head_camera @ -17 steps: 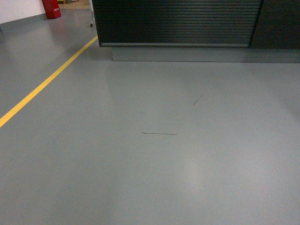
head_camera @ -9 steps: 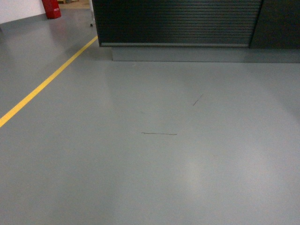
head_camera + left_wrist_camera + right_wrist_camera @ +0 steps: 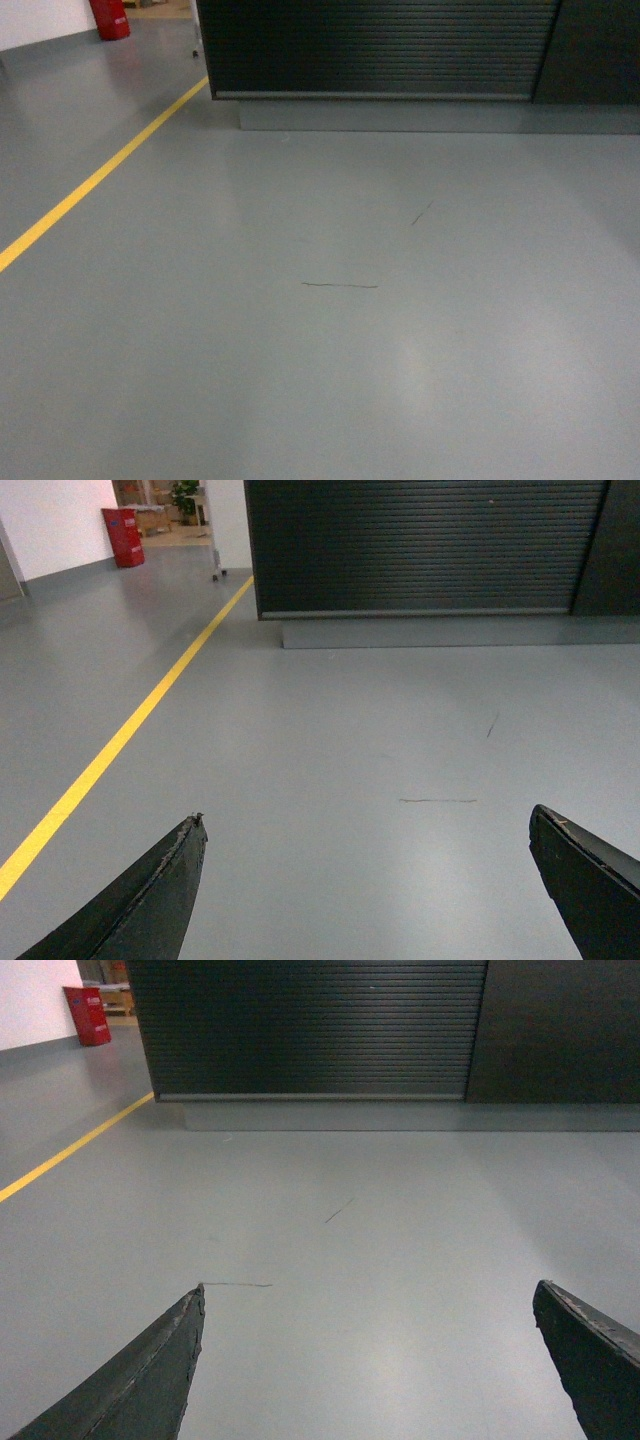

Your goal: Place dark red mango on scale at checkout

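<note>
Two tools in view, each seen only from its own wrist camera: left tool (image 3: 365, 880) spread wide with dark fingers (image 3: 150, 900) at the lower corners of the frame, nothing but bare floor between them; right tool (image 3: 370, 1360) likewise spread wide and empty, fingers (image 3: 140, 1380) framing grey floor (image 3: 320, 380). Neither tool visible from the head camera, presumably because both arms are tucked low and pointed forward for travel rather than reaching. No dark red mango in any view, and no scale either; whereabouts of both unknown from these pictures, the scale probably up on the table top, which lies above the upper edge of every frame. Checkout (image 3: 380, 45) ahead at the far end of the floor, showing only its black ribbed front and grey plinth (image 3: 420, 115), well apart from the robot. Yellow floor line (image 3: 90, 185) slanting along the left toward a red container (image 3: 108, 18) by the white wall. Thin dark scuff (image 3: 340, 285) on the floor between robot and checkout, with a shorter mark (image 3: 420, 214) beyond it. Likely step: approach or search, with the fruit not yet in hand and released tools ready for a later pickup. Task judged to be at an early stage, with nothing grasped and nothing weighed.
</note>
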You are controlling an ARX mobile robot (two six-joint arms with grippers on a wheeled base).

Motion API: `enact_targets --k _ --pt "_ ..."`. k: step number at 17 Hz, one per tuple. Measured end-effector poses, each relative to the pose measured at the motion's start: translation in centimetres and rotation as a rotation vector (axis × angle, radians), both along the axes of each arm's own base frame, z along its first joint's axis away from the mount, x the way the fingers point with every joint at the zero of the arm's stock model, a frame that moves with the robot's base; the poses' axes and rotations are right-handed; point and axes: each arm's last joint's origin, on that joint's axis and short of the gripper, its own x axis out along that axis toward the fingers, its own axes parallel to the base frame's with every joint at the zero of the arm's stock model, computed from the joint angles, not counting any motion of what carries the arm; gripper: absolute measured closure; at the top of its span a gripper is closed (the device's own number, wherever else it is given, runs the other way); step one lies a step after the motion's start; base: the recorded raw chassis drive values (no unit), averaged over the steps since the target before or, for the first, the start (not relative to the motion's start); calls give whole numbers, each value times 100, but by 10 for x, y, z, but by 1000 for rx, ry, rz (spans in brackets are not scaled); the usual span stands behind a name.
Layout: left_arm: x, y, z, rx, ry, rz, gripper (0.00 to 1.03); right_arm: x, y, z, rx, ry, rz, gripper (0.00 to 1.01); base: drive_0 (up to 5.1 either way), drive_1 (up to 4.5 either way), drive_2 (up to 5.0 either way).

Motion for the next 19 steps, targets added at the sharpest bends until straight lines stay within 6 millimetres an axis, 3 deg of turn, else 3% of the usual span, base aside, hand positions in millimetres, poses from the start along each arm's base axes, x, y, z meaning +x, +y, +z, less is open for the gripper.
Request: enact_targets --k 6,19 --pt "0 0 0 0 0 0 5 0 0 0 0 0 0 3 2 122 -118" --pt "0 0 0 0 -1 0 5 0 0 0 0 -1 0 3 6 350 -337"
